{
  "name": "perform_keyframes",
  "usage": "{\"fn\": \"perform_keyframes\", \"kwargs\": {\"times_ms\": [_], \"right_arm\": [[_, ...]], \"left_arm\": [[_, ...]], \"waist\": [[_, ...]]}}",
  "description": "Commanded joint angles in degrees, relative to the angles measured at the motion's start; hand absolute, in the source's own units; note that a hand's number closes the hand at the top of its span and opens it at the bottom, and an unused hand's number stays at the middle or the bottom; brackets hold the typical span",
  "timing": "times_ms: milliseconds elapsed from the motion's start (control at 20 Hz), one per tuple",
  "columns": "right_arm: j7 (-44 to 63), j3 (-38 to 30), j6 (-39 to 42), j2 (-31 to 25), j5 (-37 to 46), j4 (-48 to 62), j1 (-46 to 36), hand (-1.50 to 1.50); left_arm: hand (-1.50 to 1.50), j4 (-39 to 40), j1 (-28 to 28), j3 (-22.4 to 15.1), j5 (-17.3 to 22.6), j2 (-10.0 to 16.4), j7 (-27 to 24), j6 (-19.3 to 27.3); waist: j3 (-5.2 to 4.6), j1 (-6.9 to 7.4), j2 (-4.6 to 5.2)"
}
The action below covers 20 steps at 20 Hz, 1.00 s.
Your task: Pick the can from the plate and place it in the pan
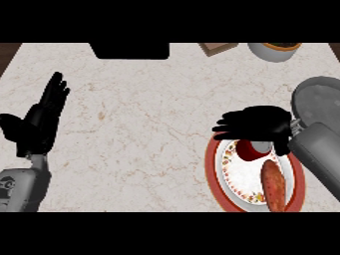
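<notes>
The red can [248, 149] with a grey end lies at the far part of a white plate with a red rim [214, 172], at the lower right. My right hand [259, 123] hovers just over the can's far side, fingers spread to the left and thumb down beside the can, open and not closed round it. The grey pan [328, 103] sits right of the hand, partly hidden by my right forearm [325, 164]. At the left side, my left hand [38, 122] rests open with fingers up.
An orange-brown sweet potato [273, 187] lies on the plate near the can. At the counter's far edge are a black block [130, 50], a small brown box [218, 48] and a grey bowl [274, 51].
</notes>
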Motion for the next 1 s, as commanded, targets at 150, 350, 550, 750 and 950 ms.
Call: {"fn": "perform_keyframes", "kwargs": {"times_ms": [150,350,550,750,950], "right_arm": [[-9.6,2.6,-2.2,-0.5,3.2,-0.4,2.1,1.5],[-10.4,0.7,-6.9,3.7,5.5,5.9,1.5,1.5],[-4.8,-1.2,-5.3,1.7,4.3,1.8,7.9,1.5],[10.3,-7.6,-2.2,-0.6,-1.1,-0.7,19.4,1.5],[18.9,-11.9,-4.0,0.3,-4.3,-7.6,28.4,1.5]], "left_arm": [[0.0,-0.6,-2.8,-0.5,-1.3,-1.5,3.6,1.8],[0.0,-2.7,1.5,2.3,1.8,1.7,2.3,-3.6],[0.0,0.6,-1.0,1.7,-0.4,-0.5,1.1,-0.9],[0.0,-1.2,3.3,4.5,-0.2,1.1,0.9,1.0],[0.0,-0.5,4.5,5.5,-0.5,1.3,-0.2,1.6]], "waist": [[0.01,-0.3,0.0],[0.01,0.27,0.01],[-0.01,-0.79,-0.11],[-0.16,-6.89,-1.77],[-0.3,-8.86,-2.01]]}}
